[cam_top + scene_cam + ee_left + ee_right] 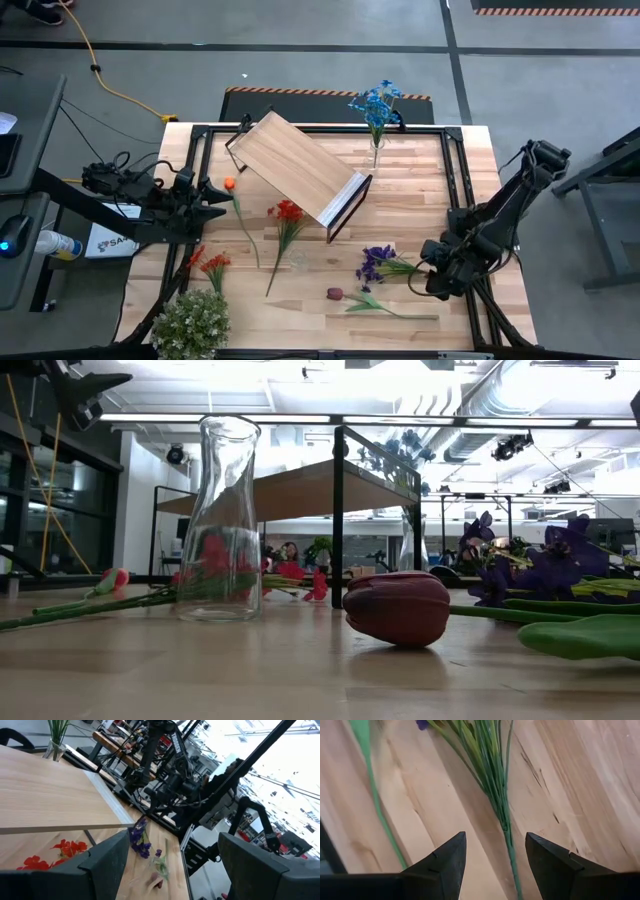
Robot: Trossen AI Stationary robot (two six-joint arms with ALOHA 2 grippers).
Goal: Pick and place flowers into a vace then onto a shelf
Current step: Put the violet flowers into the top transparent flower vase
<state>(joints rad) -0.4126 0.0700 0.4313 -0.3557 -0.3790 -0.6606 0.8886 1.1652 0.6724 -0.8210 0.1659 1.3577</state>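
Observation:
The purple flower [377,262] lies on the table at the near right, its green stalk [507,837] flat on the wood. My right gripper [434,276] hangs over that stalk, pointing down and open [495,865], one finger on each side and clear of it. A maroon tulip [335,294] lies nearer the front edge. Red [288,212] and orange [212,262] flowers lie left of centre. An empty clear vase [220,520] stands upright on the table. Blue flowers [377,100] stand in a second vase at the far edge. The shelf [300,168] sits askew mid-table. My left gripper [215,192] waits open and level at the left.
A bushy pale-green leafy clump [192,325] stands at the near left corner. An orange-headed stem [232,186] lies just in front of my left gripper. A black frame [455,190] runs along the table's edges. The tulip's thin stalk [375,800] lies beside the purple flower's stalk.

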